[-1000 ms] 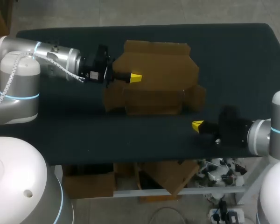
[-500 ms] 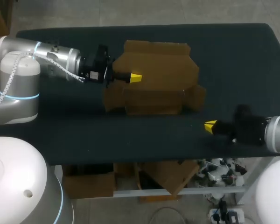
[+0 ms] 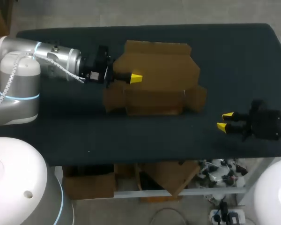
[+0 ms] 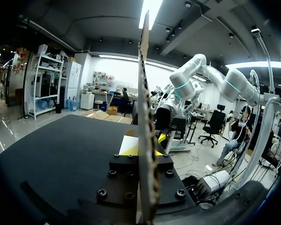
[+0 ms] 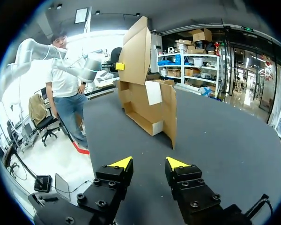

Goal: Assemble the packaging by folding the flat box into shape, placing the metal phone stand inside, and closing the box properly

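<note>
Dark tabletop (image 3: 234, 56), and the cardboard box (image 3: 154, 89) sits half-folded, well ahead of the right claw (image 3: 225, 121). That claw hangs low with its fingers spread wide, clear of the cardboard. The left claw (image 3: 136, 78) is clamped on the box's upright panel (image 4: 145, 93), its edge pinched between the yellow tips.

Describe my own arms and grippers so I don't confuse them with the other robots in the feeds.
The left arm and right arm are silvery white with rounded joints and thin light-blue rings; the left carries a white braided cable. Black wrist blocks lead to the left gripper and right gripper, whose black, bolted fingers end in bright yellow wedge tips.
</note>
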Motion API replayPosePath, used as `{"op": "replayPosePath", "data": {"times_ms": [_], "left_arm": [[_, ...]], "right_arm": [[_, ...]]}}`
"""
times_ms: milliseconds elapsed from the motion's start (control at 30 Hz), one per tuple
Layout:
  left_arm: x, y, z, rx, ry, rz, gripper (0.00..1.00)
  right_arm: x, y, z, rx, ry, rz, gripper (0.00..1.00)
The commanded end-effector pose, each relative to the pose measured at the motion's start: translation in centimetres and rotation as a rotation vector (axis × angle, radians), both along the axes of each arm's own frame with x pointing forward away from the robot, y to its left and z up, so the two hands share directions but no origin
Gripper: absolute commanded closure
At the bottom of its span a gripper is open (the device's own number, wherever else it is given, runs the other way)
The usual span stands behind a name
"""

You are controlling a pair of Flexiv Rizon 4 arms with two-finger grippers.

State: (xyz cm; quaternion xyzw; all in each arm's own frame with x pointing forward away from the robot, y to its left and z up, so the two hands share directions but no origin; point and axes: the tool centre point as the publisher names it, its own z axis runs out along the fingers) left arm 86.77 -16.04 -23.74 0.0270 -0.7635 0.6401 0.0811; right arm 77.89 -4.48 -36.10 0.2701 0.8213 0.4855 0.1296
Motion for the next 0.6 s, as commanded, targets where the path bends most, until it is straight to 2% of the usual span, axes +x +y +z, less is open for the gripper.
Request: {"op": "replayPosePath", "data": {"times_ms": [33,233,600], "left_arm": [[0.0,0.0,-0.3,0.001,0.000,0.000,1.00],[0.0,0.0,-0.3,0.001,0.000,0.000,1.00],[0.0,0.0,-0.3,0.001,0.000,0.000,1.00]], "right_arm": [[0.7,0.5,0.2,-0.048,-0.016,-0.002,0.54],[1.9,0.5,0.0,-0.091,-0.039,-0.007,0.55],[5.6,1.4,-0.7,-0.081,-0.046,0.024,0.55]]}}
